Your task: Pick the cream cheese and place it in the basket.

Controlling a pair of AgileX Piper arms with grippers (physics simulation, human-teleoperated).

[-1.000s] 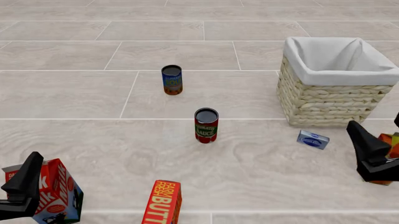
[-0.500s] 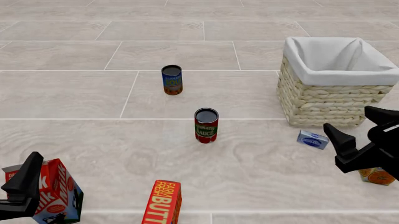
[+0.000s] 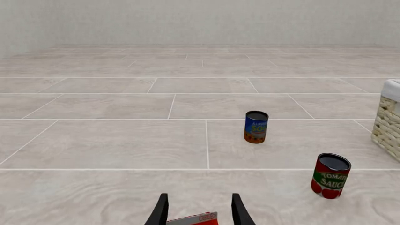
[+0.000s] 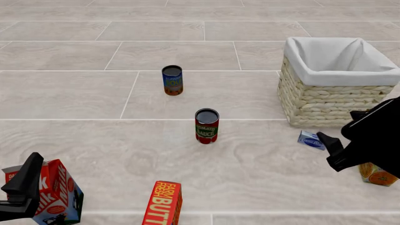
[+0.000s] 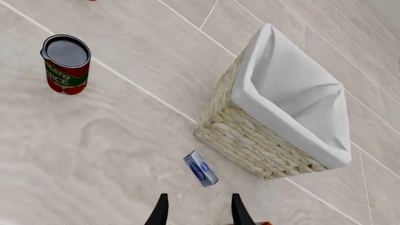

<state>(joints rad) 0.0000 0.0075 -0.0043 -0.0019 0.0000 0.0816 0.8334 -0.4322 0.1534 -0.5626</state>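
Cream cheese (image 5: 201,168) lay on the floor (image 4: 262,168) just beside the basket (image 4: 325,101), on its near side — not inside it. Likely light and stiff, a small cardboard-style box with smooth faces, so probably a bit slippery; best taken across its narrow width, mid-length. It looked flat, rectangular, pale blue-white with a dark blue oval logo, smaller than the tomato sauce can (image 4: 207,125). Right gripper (image 5: 200,213) hovered over it, jaws spread apart and holding nothing. Left gripper (image 3: 200,213) sat well apart near the milk carton (image 4: 56,192) — jaws parted, nothing gripped.
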